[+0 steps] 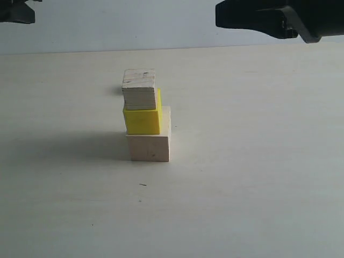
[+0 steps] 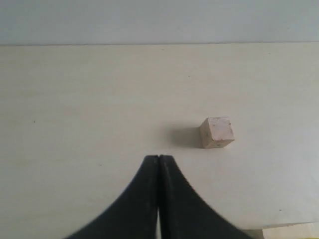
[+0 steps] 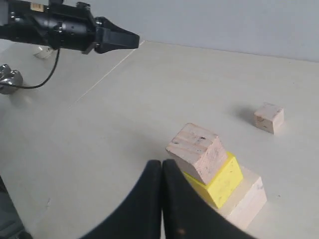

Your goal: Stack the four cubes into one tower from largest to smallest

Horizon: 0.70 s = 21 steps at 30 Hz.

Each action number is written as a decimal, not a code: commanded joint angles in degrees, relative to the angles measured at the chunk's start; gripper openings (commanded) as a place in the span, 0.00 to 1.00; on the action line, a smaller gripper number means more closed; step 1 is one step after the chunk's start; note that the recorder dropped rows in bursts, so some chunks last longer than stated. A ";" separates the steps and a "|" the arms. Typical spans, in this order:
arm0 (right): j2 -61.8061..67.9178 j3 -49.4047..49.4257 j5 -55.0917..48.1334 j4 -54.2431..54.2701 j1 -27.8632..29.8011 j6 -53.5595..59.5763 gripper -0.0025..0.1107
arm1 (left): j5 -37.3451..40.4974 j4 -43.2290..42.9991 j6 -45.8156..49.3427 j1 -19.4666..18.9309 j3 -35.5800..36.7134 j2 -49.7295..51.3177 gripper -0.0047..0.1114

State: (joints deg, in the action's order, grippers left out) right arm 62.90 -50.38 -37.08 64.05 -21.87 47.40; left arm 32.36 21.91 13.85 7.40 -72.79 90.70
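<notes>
Three cubes stand stacked mid-table: a large pale wood cube (image 1: 149, 141) at the base, the yellow cube (image 1: 143, 117) on it, a small wood cube (image 1: 139, 88) on top. The same stack shows in the right wrist view: base (image 3: 246, 199), yellow cube (image 3: 219, 181), small wood cube (image 3: 197, 152). The tiny wood cube (image 3: 269, 118) lies alone on the table behind the stack, seen too in the left wrist view (image 2: 217, 132); the exterior view hides it. My left gripper (image 2: 158, 157) is shut and empty, short of the tiny cube. My right gripper (image 3: 161, 162) is shut and empty beside the stack.
Both arms hang high at the upper corners of the exterior view, the left (image 1: 16, 11) and the right (image 1: 279, 19). The left arm (image 3: 70, 30) with its cable shows across the pale table (image 1: 258, 161).
</notes>
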 commanded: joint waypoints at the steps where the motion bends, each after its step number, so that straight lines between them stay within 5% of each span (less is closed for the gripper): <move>1: -0.38 0.27 -2.31 -0.31 0.30 -2.99 0.02 | 11.44 2.48 -1.52 -0.02 -10.19 8.56 0.04; 4: -0.63 0.27 -3.75 -1.54 0.30 -3.10 0.02 | 18.14 2.42 -4.70 -0.02 -17.49 13.99 0.08; 12: -1.52 0.27 -3.75 -6.65 0.30 -3.10 0.02 | 28.97 2.10 -14.87 0.89 -35.52 24.90 0.48; 21: -1.52 0.27 -3.98 -6.74 0.30 -3.10 0.02 | 31.70 1.50 -17.10 5.79 -48.36 33.89 0.56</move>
State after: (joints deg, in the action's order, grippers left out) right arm 61.79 -50.38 -40.57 57.51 -21.87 44.34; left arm 63.52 23.87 -2.61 11.94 -118.34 122.63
